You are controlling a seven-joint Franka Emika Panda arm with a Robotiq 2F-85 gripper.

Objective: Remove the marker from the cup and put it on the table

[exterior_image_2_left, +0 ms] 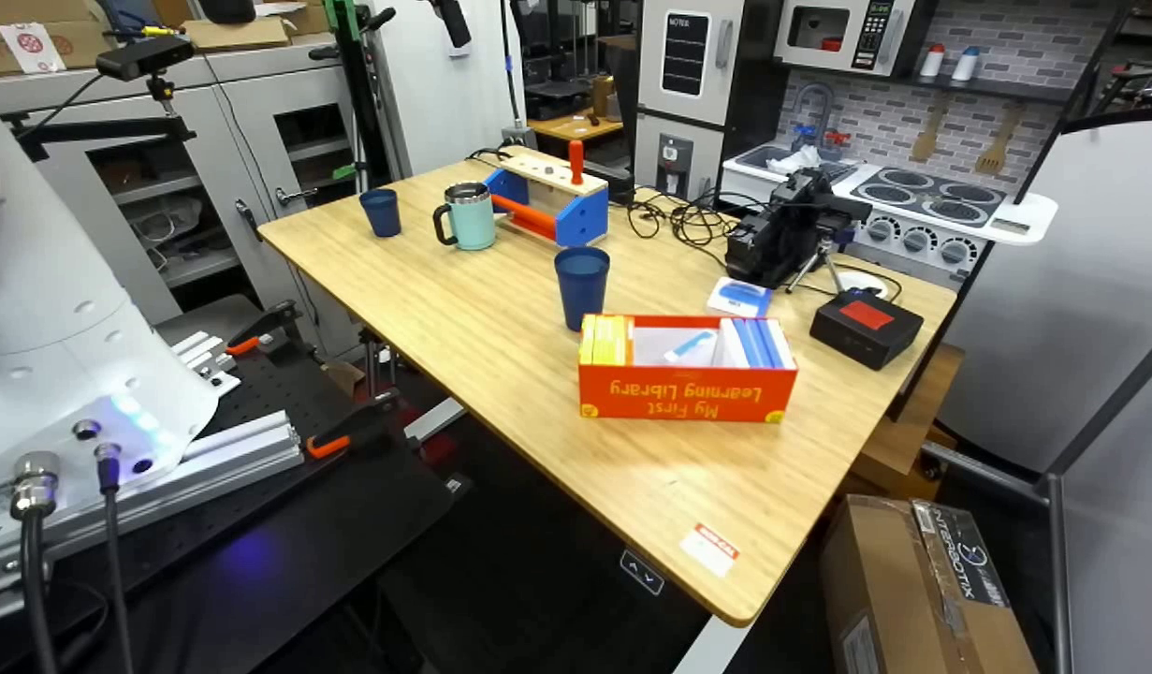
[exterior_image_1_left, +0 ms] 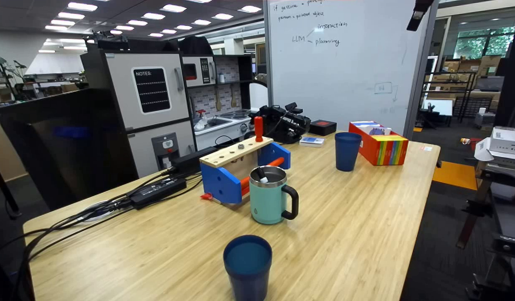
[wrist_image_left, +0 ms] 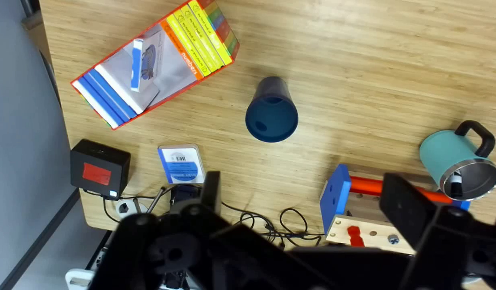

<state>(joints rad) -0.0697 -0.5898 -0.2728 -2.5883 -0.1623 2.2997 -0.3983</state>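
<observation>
The cup, a teal mug with a metal rim and black handle, stands upright on the light-wood table. It shows in both exterior views and at the right of the wrist view. The marker, dark with a white part, leans inside the cup; it also shows in the wrist view. In an exterior view the cup's wall hides it. My gripper is open and empty, high above the table, with the cup off to the right of its fingers in the wrist view.
A blue-and-wood toy workbench with an upright red tool stands close beside the cup. One dark blue cup stands at one end; another stands near a red book box. Cables and a power adapter lie along one edge.
</observation>
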